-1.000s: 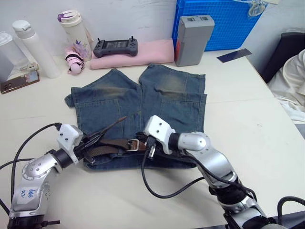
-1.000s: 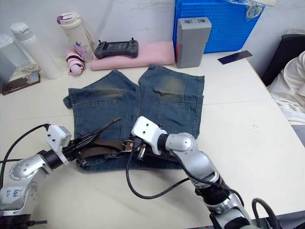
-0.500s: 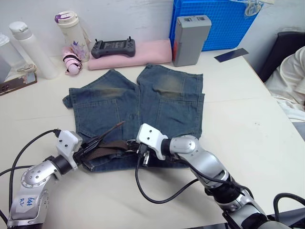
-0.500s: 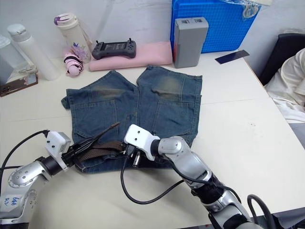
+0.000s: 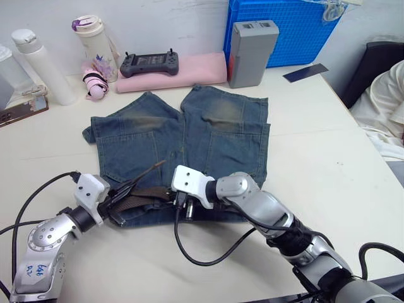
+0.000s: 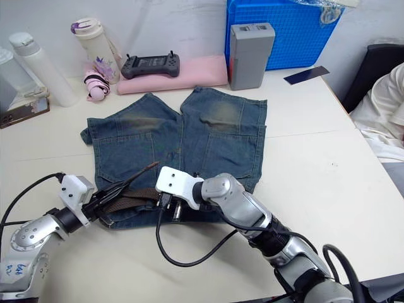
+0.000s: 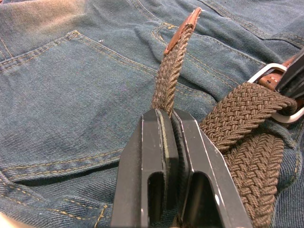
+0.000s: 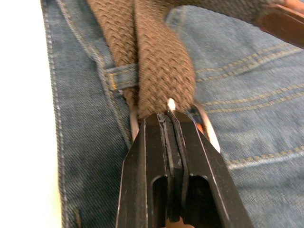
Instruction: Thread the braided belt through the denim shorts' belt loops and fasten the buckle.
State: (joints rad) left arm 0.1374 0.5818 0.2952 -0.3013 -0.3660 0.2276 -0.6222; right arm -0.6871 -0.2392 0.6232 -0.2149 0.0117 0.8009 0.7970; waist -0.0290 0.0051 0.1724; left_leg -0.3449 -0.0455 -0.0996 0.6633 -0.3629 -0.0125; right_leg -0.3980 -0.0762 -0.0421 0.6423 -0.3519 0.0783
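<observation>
On the counter (image 5: 328, 158), the left gripper (image 7: 170, 118) is clamped on the braided belt (image 7: 166, 80) near its tan tip while the right gripper (image 8: 170, 116) pinches the buckle (image 7: 278, 90) at the denim shorts (image 5: 221, 132) waistband, apparently steadying both ends for fastening.

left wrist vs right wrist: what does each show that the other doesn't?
Left wrist only: the left gripper shut on the belt's free end, whose tan leather tip sticks up over a stitched pocket.
Right wrist only: a belt loop with the strap over it, and the white table beside the waistband.
Both: the right gripper at the buckle, and the braided belt lying on the denim shorts.
</observation>
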